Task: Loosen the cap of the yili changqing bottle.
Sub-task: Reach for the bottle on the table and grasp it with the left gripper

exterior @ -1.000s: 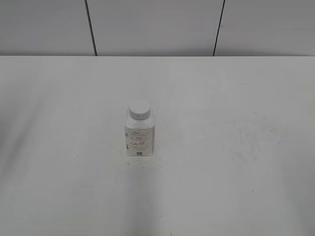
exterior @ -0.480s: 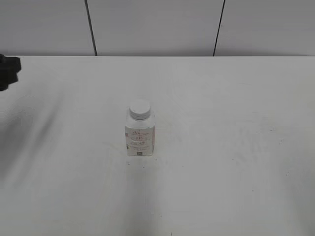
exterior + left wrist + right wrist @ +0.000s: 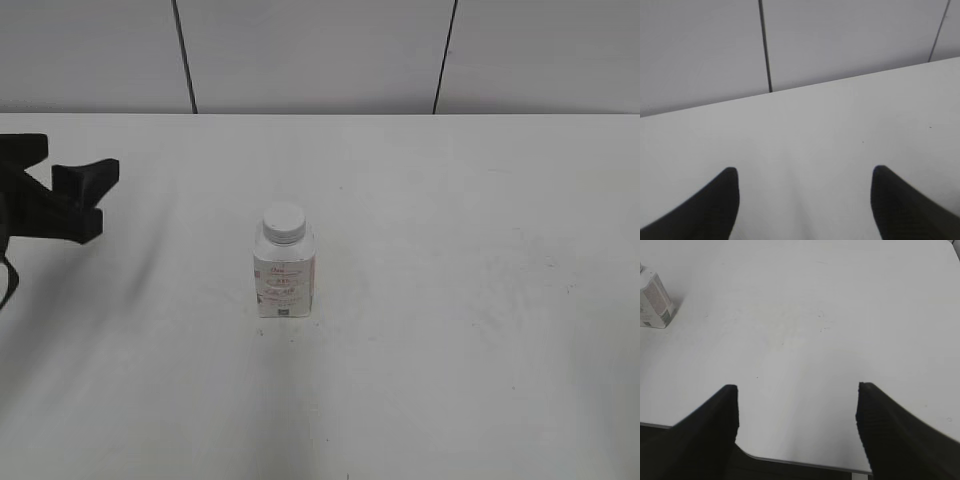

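1x yili changqing bottle [image 3: 285, 278], 1x cap [image 3: 283, 223] on it. 2x pincers: left pincer [image 3: 88, 200], right pincer [image 3: 797, 410]. 1x surface [image 3: 480, 330].

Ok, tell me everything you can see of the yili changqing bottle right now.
The yili changqing bottle is small, squat and white, plastic by its look, with a squarish body, rounded shoulders and a pale label printed in pink and red, too small to read. Its round white cap is on the neck. It stands upright near the middle of the white table, alone. Nothing touches it: the left gripper is open, well off to its left. The right wrist view catches only its lower body at the frame's upper left corner.
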Action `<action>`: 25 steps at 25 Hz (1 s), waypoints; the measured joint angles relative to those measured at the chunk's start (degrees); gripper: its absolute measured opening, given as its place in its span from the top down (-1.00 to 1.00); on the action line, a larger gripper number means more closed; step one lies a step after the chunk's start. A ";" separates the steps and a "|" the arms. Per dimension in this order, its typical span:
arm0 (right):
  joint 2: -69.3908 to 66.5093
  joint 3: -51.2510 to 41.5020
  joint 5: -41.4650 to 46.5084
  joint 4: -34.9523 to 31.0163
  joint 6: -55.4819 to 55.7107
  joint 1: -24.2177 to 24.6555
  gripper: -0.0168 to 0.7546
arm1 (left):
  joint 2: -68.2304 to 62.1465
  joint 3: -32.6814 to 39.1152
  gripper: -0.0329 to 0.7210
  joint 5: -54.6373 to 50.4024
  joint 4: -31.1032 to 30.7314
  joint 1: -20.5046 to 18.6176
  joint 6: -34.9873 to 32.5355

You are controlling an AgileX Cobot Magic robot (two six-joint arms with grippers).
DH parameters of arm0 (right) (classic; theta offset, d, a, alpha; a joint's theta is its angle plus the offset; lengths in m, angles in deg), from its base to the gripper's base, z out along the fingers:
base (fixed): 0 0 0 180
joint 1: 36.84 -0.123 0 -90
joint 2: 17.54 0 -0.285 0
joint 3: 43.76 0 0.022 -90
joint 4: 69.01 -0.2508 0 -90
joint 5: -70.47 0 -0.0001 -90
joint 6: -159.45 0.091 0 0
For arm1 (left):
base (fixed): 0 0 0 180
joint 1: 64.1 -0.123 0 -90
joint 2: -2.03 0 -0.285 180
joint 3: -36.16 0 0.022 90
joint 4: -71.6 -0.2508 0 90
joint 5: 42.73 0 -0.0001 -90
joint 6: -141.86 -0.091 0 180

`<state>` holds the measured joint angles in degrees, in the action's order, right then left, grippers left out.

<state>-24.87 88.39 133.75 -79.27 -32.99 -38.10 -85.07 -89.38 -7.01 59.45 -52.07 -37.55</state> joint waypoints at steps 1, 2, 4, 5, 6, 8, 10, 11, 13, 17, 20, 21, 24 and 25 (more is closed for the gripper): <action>0.00 0.00 0.00 0.00 0.00 0.00 -0.54 | -0.68 0.27 -0.42 1.02 -2.68 -0.45 0.07; 0.00 0.00 0.00 0.00 0.00 0.00 -0.54 | -1.44 0.43 -0.42 2.27 -6.48 -0.97 0.49; 0.00 0.00 0.00 0.00 0.00 0.00 -0.54 | -3.13 0.59 -0.42 5.39 -15.39 -2.92 3.91; 0.00 0.00 0.00 0.00 0.00 0.00 -0.54 | -4.19 0.59 -0.42 7.12 -19.43 -4.26 6.37; 0.00 0.00 0.00 0.00 0.00 0.00 -0.54 | -5.32 0.65 -0.42 9.67 -24.21 -5.60 9.58; 0.00 0.00 0.00 0.00 0.00 0.00 -0.54 | -7.48 0.65 -0.42 15.16 -32.95 -9.45 14.53; 0.00 0.00 0.00 0.00 0.00 0.00 -0.54 | -9.97 0.58 -0.42 21.31 -41.96 -13.16 17.24; 0.00 0.00 0.00 0.00 0.00 0.00 -0.54 | -11.01 0.21 -0.42 23.50 -46.54 -15.04 18.74; 0.00 0.00 0.00 0.00 0.00 0.00 -0.54 | -13.46 -1.73 -0.42 26.11 -54.56 -17.76 23.11; 0.00 0.00 0.00 0.00 0.00 0.00 -0.54 | -17.36 -6.29 -0.44 28.15 -63.05 -19.21 29.32; 0.00 0.00 0.00 0.00 0.00 0.00 -0.54 | -18.68 -6.94 -0.57 29.33 -62.71 -19.21 29.12; 0.00 0.00 0.00 0.00 0.00 0.00 -0.54 | -19.23 -7.11 -0.63 29.69 -62.95 -19.22 28.98; 0.00 0.00 0.00 0.00 0.00 0.00 -0.54 | -22.67 -9.90 -0.70 32.20 -69.31 -19.22 29.79; 0.00 0.00 0.00 0.00 0.00 0.00 -0.54 | -24.38 -11.46 -0.70 32.70 -72.18 -19.10 30.73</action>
<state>-24.87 88.39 133.75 -79.27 -32.99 -38.10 -109.45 -100.84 25.68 -12.72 -71.16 -6.82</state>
